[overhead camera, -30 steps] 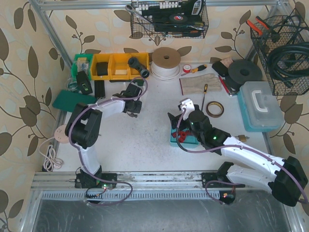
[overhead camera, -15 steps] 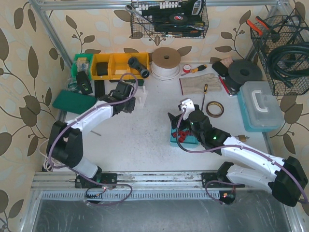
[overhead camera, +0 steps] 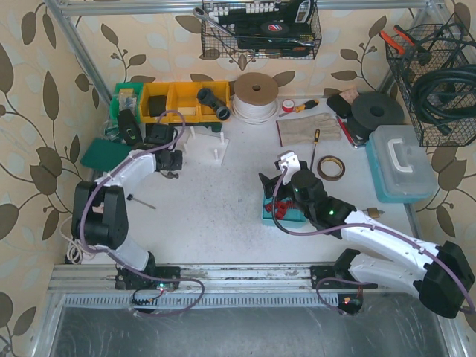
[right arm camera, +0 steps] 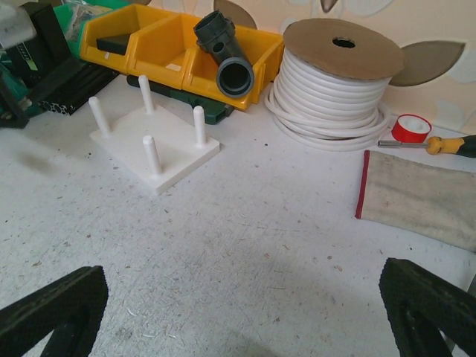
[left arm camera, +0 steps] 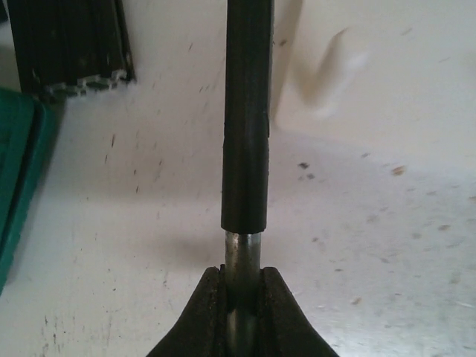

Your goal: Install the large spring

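- Nearest, by the right arm: tray (overhead camera: 269, 216) of red parts (overhead camera: 282, 210), close to the front edge of the surface (overhead camera: 223, 223), with a broad bare stretch to its left.
- At the right fingers (right arm camera: 56, 309): spread wide, gripping nothing, poised by the tray's far side.
- Ahead of them: open surface right up to the board (right arm camera: 155, 141).
- Left of middle: thin pin (overhead camera: 140, 201) lying flat, with free room all round.
- At the left fingers (left arm camera: 212, 312): closed tight on a rod (left arm camera: 245, 111), pinching its bare metal just below the end of a black sleeve.
- Cramped on their left: edge of a green pad (left arm camera: 15, 186) and a black bar (left arm camera: 71, 44) close by.
- Open on their right: bare, speckled surface.
- As for the large spring: not made out for certain in any view; cannot tell whether the rod is part of it.
- On the board: four upright pegs, each bare. Set apart from the left fingers, on their right.
- Just behind the board: yellow bins (right arm camera: 175, 48), one holding a pipe fitting (right arm camera: 227, 52).
- Along the far edge, against the wall: spool (right arm camera: 338, 74), then tape (right arm camera: 410, 128) and a screwdriver (right arm camera: 439, 143).
- In front of those: cloth (right arm camera: 424, 197) lying flat.
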Tool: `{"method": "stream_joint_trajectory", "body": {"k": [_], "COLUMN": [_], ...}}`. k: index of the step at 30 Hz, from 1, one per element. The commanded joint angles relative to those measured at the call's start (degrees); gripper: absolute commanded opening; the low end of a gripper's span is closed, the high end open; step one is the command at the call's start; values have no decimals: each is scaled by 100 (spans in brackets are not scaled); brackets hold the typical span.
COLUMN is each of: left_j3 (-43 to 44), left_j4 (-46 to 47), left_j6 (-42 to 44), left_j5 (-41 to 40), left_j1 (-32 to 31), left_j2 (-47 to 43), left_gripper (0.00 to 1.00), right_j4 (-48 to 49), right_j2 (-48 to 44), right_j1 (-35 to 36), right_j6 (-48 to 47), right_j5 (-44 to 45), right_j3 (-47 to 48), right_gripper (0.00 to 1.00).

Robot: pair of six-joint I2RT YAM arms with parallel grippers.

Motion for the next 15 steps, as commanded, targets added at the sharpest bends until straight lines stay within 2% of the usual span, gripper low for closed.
{"method": "stream_joint_trajectory", "body": {"k": [1,4,11,15], "left_j3": [-22,-23,98,208], "left_j4": [-77,-70,-296,-419], "left_j6": [-44,-70,-259,-273], "left_j5": [232,737,447,355], "left_j1": [393,578,840,853], "left_j2": [322,642,1191,1333], "left_gripper": [0,0,0,16], "right_j4": [-3,7,-4,-11], "right_j2": [-144,-153,-89,-94], "right_j1": [27,27,27,27], "right_j6": [21,35,42,35], "right_j5": [119,62,67,106], "right_j3": [-119,-104,-91,-92], "right_gripper": [98,98,98,98]}}
